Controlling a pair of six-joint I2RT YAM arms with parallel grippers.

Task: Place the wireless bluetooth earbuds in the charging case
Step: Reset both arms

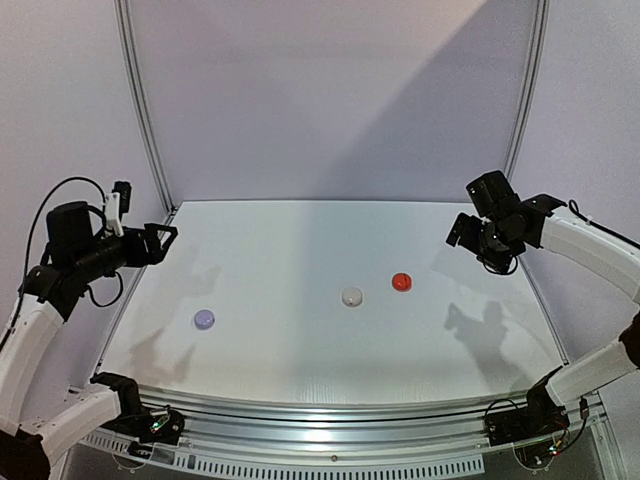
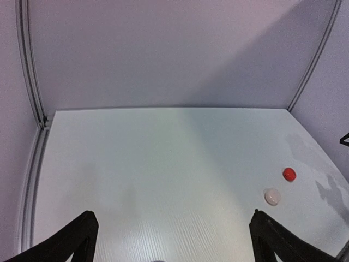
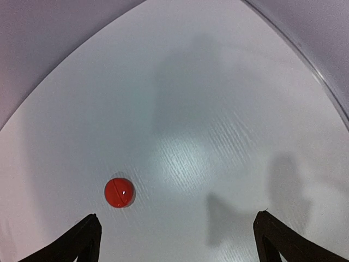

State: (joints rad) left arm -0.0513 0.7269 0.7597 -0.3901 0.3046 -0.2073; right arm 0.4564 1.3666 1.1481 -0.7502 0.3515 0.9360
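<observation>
Three small round charging cases lie closed on the white table (image 1: 300,250): a lilac case (image 1: 204,319) at the left, a white case (image 1: 352,297) in the middle and a red case (image 1: 401,282) to its right. No earbuds show in any view. My left gripper (image 1: 160,240) hangs open and empty above the table's left edge; its view (image 2: 172,213) shows the white case (image 2: 272,196) and the red case (image 2: 289,174) far to the right. My right gripper (image 1: 462,235) hangs open and empty above the far right; its view (image 3: 178,214) shows the red case (image 3: 119,192), with a seam line, near the left finger.
Pale walls with metal frame rails (image 1: 140,110) enclose the table at the back and sides. A metal rail (image 1: 320,415) runs along the near edge between the arm bases.
</observation>
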